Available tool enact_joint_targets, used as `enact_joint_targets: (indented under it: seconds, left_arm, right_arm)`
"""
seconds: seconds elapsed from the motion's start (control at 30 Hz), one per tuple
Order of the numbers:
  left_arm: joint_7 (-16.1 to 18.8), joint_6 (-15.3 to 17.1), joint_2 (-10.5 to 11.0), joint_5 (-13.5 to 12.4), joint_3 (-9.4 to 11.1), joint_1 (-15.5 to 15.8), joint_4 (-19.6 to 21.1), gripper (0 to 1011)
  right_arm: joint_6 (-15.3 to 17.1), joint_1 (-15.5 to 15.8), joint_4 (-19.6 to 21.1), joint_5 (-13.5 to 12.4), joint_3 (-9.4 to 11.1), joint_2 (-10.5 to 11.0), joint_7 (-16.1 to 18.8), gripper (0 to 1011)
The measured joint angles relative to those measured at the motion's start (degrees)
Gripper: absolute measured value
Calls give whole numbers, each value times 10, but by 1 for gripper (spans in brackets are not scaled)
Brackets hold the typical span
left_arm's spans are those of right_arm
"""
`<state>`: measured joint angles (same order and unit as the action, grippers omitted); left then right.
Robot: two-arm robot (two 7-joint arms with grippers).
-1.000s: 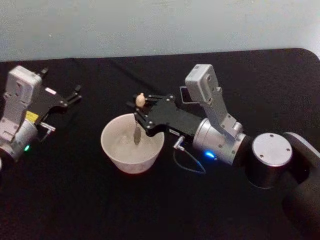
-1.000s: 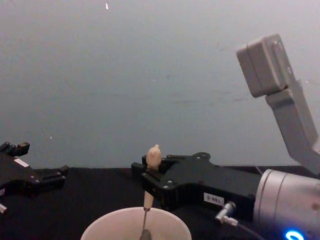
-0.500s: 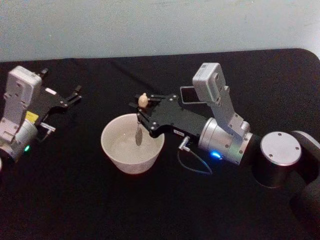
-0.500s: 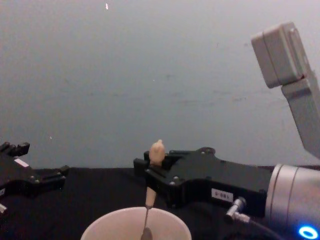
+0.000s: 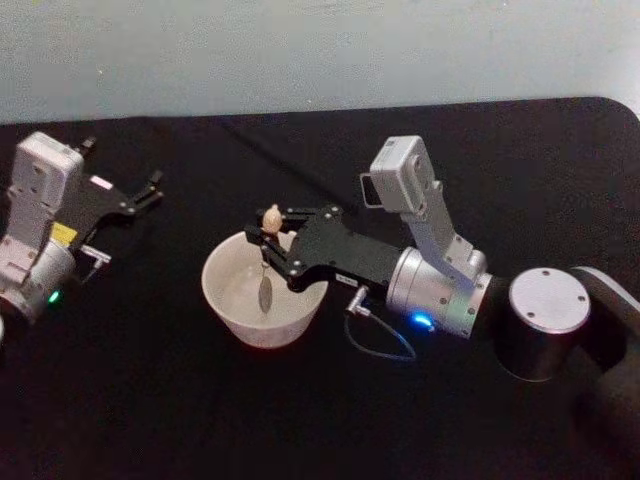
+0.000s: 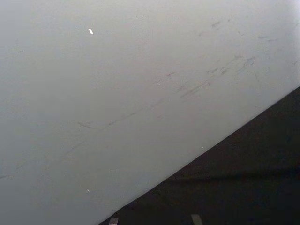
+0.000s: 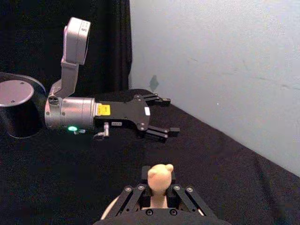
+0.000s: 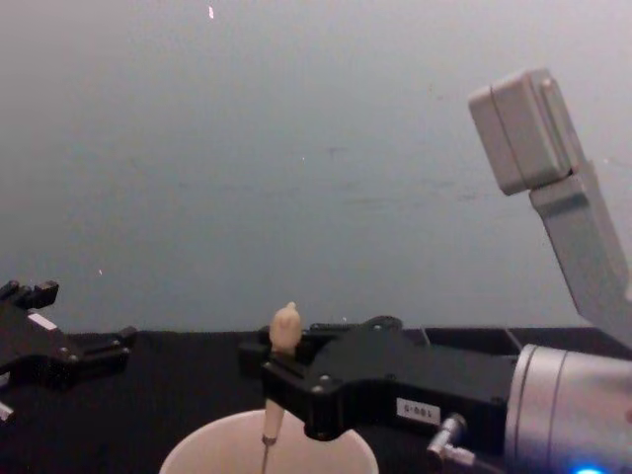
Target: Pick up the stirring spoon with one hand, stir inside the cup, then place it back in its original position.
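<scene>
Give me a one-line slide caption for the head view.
Right gripper holds the stirring spoon by its handle, bowl down inside the cup; left gripper sits open at the left of the table.

Black tabletop; pale scuffed wall behind.

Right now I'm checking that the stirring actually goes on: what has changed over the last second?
The right pincer, still shut on the stirring spoon, swept it toward the robot's left and nearer the robot, inside the cup. The cup and the parked left pincer at the left of the table stayed put.
</scene>
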<state>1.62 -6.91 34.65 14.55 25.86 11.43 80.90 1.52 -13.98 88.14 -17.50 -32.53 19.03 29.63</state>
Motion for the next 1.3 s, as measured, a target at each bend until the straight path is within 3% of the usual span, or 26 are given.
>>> enact_joint_targets:
  seconds: [0.67, 1.3]
  left_arm:
    - [0, 0, 0, 0, 0, 0, 0, 1001]
    - [0, 0, 0, 0, 0, 0, 0, 1001]
  right_arm:
    - [-1, -8, 4, -2, -3, -4, -14, 173]
    - [25, -5, 58, -26, 24, 9, -30, 173]
